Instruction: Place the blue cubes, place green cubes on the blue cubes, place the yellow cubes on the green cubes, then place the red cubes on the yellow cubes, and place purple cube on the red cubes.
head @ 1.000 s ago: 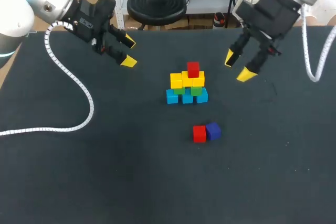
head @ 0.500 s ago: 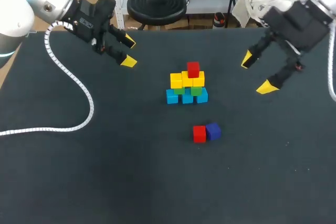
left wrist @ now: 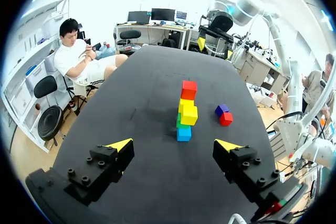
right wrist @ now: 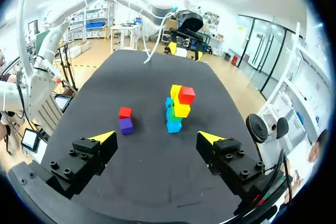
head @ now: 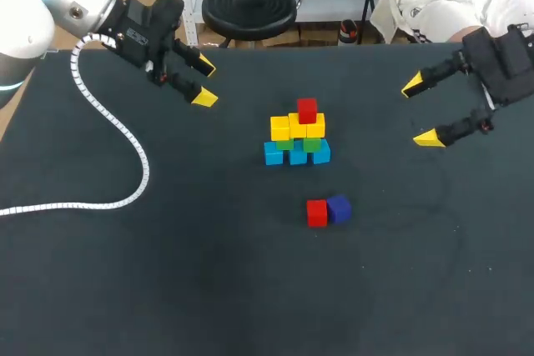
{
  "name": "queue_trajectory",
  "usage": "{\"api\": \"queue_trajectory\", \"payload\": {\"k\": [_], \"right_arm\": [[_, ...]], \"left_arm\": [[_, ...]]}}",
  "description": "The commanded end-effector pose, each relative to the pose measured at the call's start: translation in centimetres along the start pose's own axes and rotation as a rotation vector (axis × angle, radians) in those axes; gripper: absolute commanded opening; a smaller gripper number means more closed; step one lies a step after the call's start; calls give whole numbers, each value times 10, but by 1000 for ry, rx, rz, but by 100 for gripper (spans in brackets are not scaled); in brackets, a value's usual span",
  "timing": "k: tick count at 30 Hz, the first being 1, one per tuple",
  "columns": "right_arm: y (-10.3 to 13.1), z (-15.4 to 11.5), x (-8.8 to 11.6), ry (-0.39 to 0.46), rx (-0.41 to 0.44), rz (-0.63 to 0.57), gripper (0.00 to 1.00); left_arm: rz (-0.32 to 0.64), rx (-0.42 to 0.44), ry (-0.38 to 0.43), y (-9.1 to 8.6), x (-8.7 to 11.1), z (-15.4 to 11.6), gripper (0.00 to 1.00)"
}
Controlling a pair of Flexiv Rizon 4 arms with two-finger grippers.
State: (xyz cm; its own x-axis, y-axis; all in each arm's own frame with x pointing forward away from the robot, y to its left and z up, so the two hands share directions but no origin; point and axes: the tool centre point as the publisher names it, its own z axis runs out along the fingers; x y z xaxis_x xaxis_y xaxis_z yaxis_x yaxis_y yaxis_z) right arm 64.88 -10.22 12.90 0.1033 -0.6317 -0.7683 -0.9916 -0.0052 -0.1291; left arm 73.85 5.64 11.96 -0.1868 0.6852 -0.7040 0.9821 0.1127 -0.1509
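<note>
Three blue cubes, two green cubes and three yellow cubes show. There are two red cubes: one on the yellow cubes, one loose at 5 o'clock from them. One purple cube touches the loose one. Eleven cubes in all.

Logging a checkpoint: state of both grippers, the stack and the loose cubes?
left gripper: open, empty.
right gripper: open, empty.
cube stack: upright, incomplete.
stacked red cube: topmost.
loose red cube: on the table, beside the purple cube.
purple cube: on the table, unstacked.
</note>
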Motion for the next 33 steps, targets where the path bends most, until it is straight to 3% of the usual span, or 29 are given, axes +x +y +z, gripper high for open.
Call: {"api": "queue_trajectory", "payload": {"k": [1,4,16,33], "right_arm": [[-23,4,4,-49,-79,8,100],[-33,4,4,-86,-119,20,100],[-59,-5,-8,-82,-156,-8,100],[-55,5,-8,-113,-166,-32,100]], "left_arm": [[2,1,-1,0,0,0,100],[2,1,-1,0,0,0,100],[2,1,-1,0,0,0,100],[2,1,-1,0,0,0,100]]}}
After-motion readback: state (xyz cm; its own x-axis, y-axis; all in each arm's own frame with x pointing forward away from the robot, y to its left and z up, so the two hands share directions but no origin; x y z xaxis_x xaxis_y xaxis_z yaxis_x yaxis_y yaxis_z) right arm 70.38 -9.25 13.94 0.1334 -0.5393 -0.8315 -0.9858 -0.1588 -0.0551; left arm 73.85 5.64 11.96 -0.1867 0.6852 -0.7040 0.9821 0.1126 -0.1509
